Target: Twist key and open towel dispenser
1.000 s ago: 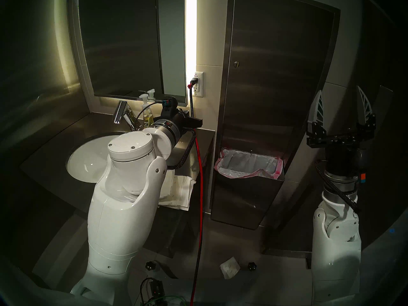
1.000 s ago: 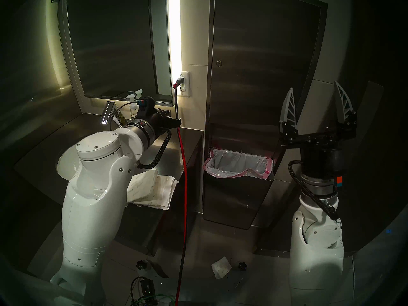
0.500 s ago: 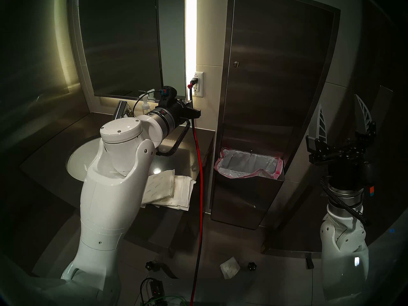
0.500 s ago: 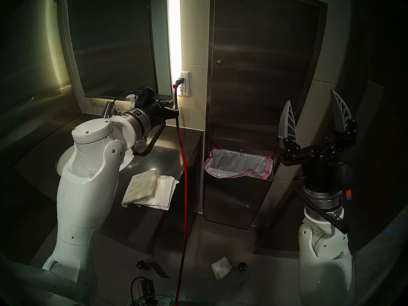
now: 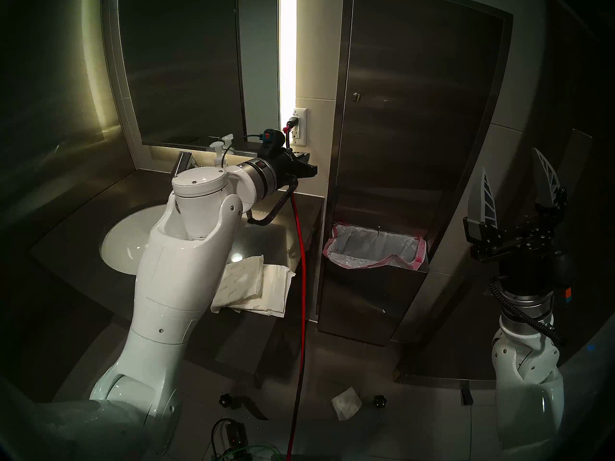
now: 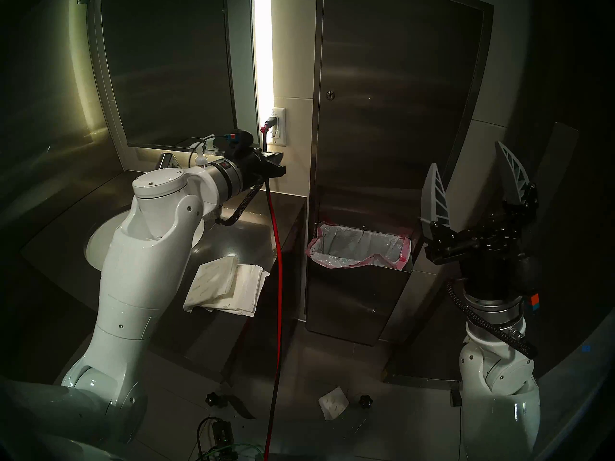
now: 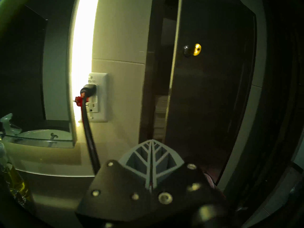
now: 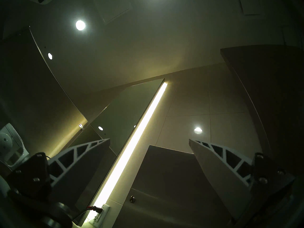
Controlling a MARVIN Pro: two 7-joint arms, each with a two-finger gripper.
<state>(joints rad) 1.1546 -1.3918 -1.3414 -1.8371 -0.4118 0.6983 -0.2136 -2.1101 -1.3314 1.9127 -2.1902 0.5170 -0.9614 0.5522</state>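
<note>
Fingers (image 7: pixel 152 150) of the left gripper (image 7: pixel 151 141) press together, empty, having swung across the surface (image 5: pixel 266 240) toward the towel dispenser (image 5: pixel 416 134); its key (image 5: pixel 356 97) sits above, untouched. Right gripper (image 5: pixel 512 184) has drawn back, fingers spread. Door edge looks ajar.

Steel towel dispenser (image 5: pixel 416 117), door ajar, key (image 5: pixel 356 97)

A public washroom: sink (image 5: pixel 123 247), mirror (image 5: pixel 179 67), steel towel dispenser (image 5: pixel 416 117).
</note>
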